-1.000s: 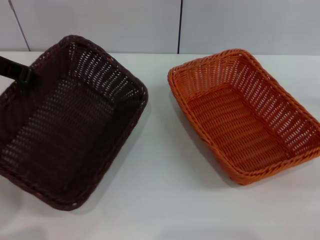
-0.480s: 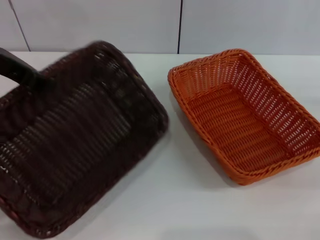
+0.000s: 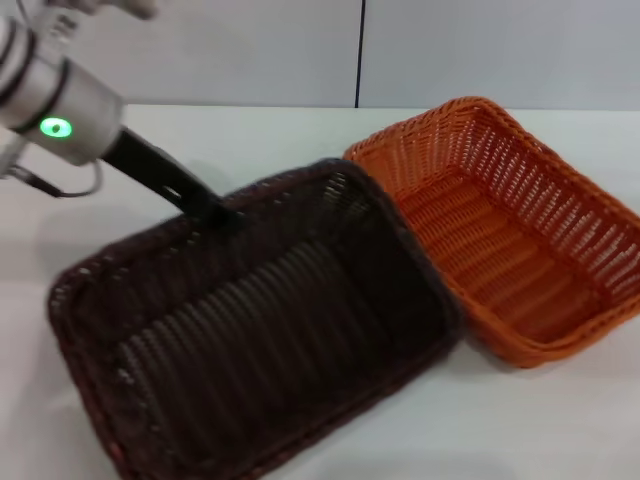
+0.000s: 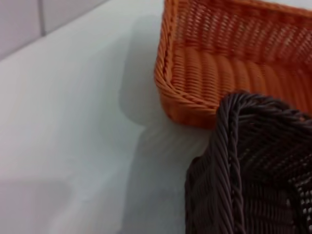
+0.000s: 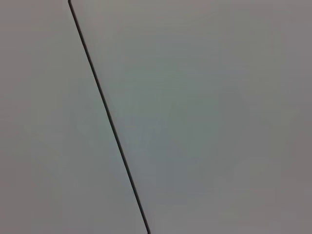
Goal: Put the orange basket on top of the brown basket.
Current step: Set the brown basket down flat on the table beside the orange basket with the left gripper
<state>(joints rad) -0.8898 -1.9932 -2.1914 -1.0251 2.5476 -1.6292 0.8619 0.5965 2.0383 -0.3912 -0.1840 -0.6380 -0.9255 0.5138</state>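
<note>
At the near left of the white tabletop, the brown basket sat skewed, one corner close to the near edge and its opposite corner pushed up against the orange basket. Its right-hand rim touched the orange basket's near-left side in the head view, and the left wrist view showed the same meeting from close in: a braided dark corner lying in front of the orange basket's wall, with bare tabletop beside both. On the brown basket's far-left rim, the left gripper was clamped, its dark jaws closed over the braided edge, and its arm ran up toward the far left corner, where a silver wrist section carried a lit green ring. Farther back and to the right, the orange basket stood open side up on the tabletop, angled, stretching toward the right edge, with nothing inside it. Beyond the far edge rose a pale wall with a dark vertical seam. The right gripper appeared in no view; the right wrist view showed only a plain grey surface crossed by a dark line.
</note>
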